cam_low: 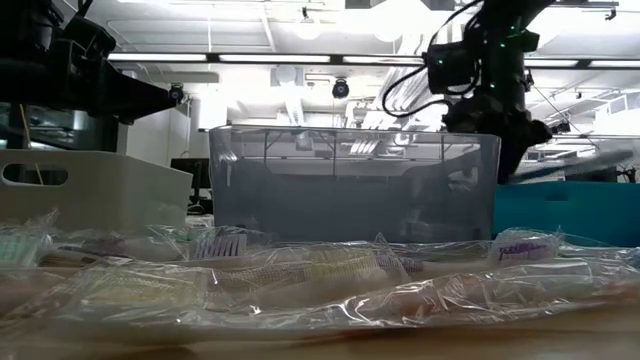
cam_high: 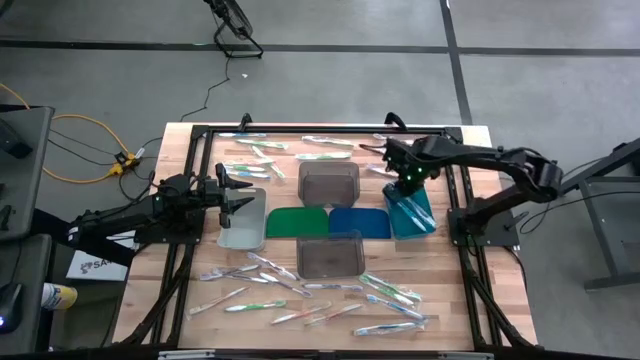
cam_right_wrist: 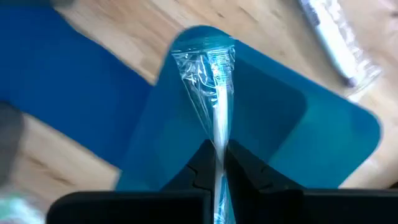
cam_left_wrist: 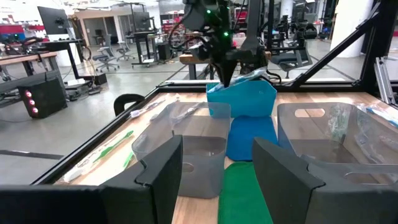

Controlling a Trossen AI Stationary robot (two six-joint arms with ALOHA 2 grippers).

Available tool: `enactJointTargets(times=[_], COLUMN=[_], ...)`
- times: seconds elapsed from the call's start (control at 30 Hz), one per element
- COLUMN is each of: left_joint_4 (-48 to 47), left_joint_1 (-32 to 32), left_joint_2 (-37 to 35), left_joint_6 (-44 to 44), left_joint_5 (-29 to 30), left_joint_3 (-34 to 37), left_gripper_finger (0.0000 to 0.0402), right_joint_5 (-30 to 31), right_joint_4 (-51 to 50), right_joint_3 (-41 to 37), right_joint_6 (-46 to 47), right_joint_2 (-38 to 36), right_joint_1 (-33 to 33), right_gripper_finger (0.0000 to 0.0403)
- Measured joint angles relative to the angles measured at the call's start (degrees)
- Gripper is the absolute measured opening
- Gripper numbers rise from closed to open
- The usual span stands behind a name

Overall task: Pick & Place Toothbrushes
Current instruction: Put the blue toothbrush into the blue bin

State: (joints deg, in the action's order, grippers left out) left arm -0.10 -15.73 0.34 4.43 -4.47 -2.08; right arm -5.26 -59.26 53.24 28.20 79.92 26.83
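Many wrapped toothbrushes lie along the table's near edge (cam_high: 300, 290) and its far edge (cam_high: 250, 155). My right gripper (cam_high: 408, 183) hangs over the teal bin (cam_high: 412, 214), shut on one clear-wrapped toothbrush (cam_right_wrist: 208, 81). The left wrist view shows that gripper (cam_left_wrist: 225, 78) above the teal bin (cam_left_wrist: 245, 106). At the table's left, my left gripper (cam_high: 240, 192) stays level and open above the pale bin (cam_high: 243, 222), its fingers (cam_left_wrist: 155, 171) holding nothing. My right gripper pinches one end of the wrapped toothbrush (cam_right_wrist: 217, 155) between its two fingers, which come from above and point down. The toothbrush runs out past the fingertips, its free end (cam_right_wrist: 204, 50) over the teal bin. I cannot tell whether that end touches the bin.
Two grey bins (cam_high: 328, 180) (cam_high: 330, 256) stand in the middle, with a green mat (cam_high: 297, 221) and a blue mat (cam_high: 360, 221) between them. In the low view, wrapped toothbrushes (cam_low: 330, 265) lie in front of the near grey bin (cam_low: 350, 185). A black frame (cam_high: 330, 129) borders the table.
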Motion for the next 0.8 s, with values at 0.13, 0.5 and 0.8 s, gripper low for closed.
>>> enactJointTargets(times=[0.13, 0.5, 0.8], left_joint_4=[0.0, 0.0, 0.0], left_joint_1=[0.0, 0.0, 0.0], left_joint_2=[0.0, 0.01, 0.02], left_joint_6=[0.0, 0.0, 0.0], left_joint_5=[0.02, 0.01, 0.0], left_joint_3=[0.02, 0.01, 0.02], left_gripper_finger=[0.0187, 0.0187, 0.0187], right_joint_5=[1.23, 3.84, 3.8], right_joint_4=[4.66, 13.28, 13.98], right_joint_3=[-3.87, -8.24, -8.27], right_joint_6=[-4.68, -5.47, 0.17], right_joint_2=[-1.72, -1.94, -1.92], right_joint_1=[-1.01, -0.91, -0.96], right_gripper_finger=[0.0013, 0.0025, 0.0096])
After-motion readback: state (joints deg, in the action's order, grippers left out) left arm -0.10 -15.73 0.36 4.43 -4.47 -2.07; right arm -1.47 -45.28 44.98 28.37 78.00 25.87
